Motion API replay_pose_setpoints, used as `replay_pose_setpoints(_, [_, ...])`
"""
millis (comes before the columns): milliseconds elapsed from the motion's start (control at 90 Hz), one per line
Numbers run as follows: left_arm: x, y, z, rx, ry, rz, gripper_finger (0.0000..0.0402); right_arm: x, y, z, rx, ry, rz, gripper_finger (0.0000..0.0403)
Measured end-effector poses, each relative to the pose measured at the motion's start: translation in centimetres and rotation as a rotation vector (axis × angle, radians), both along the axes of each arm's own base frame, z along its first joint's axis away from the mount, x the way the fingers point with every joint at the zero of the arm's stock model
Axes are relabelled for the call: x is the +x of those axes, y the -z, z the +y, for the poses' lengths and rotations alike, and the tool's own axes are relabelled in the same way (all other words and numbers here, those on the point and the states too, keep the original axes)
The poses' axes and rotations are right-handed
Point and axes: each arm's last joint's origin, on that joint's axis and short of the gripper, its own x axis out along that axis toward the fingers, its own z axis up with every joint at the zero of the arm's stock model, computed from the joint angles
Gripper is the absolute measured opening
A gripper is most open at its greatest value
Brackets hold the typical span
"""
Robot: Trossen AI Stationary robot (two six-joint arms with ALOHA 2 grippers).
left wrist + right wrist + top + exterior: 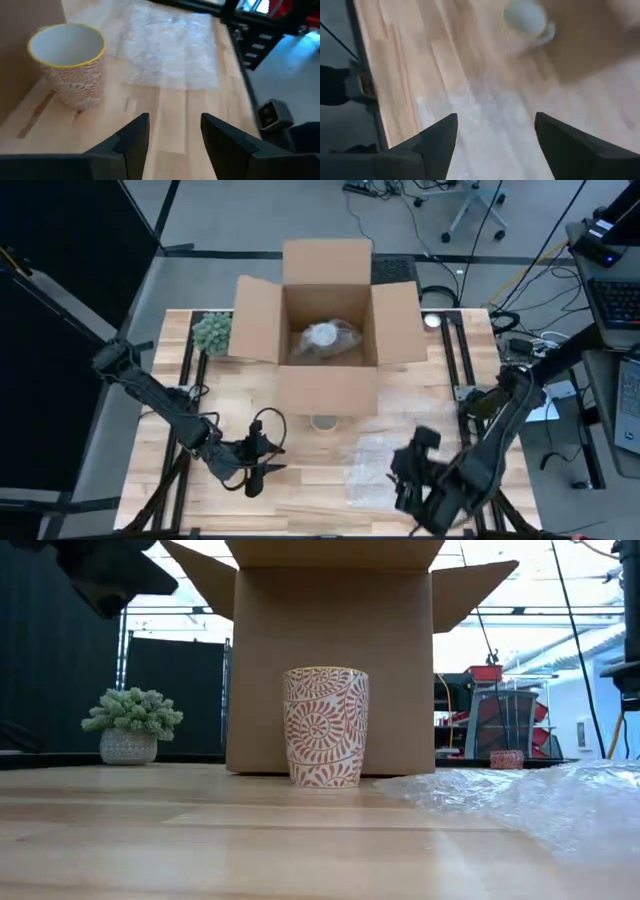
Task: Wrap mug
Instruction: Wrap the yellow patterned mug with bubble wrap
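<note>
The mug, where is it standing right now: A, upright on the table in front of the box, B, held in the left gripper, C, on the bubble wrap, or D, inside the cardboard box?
A: the mug stands upright on the bare table in front of the cardboard box, beside the bubble wrap, with neither gripper touching it.

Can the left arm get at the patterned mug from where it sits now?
Probably yes: the left gripper is open, facing the patterned mug, with only bare table between.
</note>
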Motion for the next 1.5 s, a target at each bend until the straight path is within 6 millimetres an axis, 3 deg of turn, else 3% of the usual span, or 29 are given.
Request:
replay_pose_setpoints(144, [0.1, 0.1, -0.1, -0.064, -0.040, 0.001, 0.0167, -0.5, 5.2, 0.1, 0.000, 0.103, 0.004, 0.0249])
replay_pose_setpoints(333, [0.9, 1.3, -0.9, -0.104, -0.054, -0.005, 0.0167, -0.8, 10.2, -2.0, -0.086, 0.225, -0.012, 0.0249])
replay_pose_setpoints(756, [4.2, 5.2, -2.2, -0.135, -0.067, -0.099, 0.0167, -0.7, 17.4, -6.1, -0.054, 0.416, -0.102, 0.0249])
replay_pose_setpoints(956, [4.9, 6.0, -1.8, -0.120, -0.088, -0.091, 0.0167, -0.9, 19.2, -6.6, -0.003, 0.407, -0.137, 0.0249])
replay_pose_setpoints(1500, [5.1, 6.0, -1.4, -0.030, -0.057, -0.095, 0.0167, -0.5, 19.3, -6.8, -0.016, 0.371, -0.123, 0.0244])
